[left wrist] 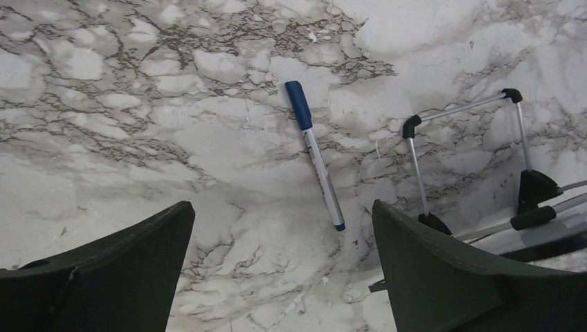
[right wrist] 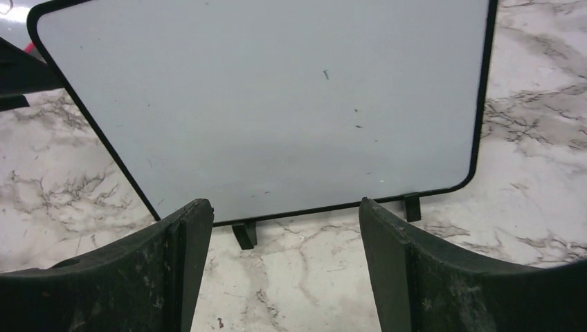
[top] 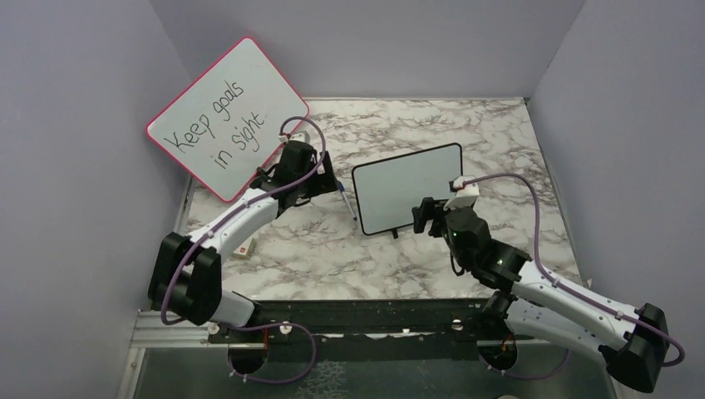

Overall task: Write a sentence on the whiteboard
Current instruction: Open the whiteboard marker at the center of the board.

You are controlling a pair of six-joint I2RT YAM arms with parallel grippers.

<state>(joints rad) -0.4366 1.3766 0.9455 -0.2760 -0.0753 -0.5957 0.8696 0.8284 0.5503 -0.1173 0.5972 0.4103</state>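
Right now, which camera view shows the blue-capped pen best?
The left wrist view: the pen lies whole and sharp on the marble table, ahead of the open left gripper. The top external view shows it only as a thin sliver between that gripper and the whiteboard. The right wrist view does not show it.

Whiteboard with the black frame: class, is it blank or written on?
Blank: the whiteboard face is plain white from above and from the right wrist, with only tiny specks.

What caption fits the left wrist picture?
Open left gripper hovers over a blue-capped white marker pen lying on the marble-patterned table.
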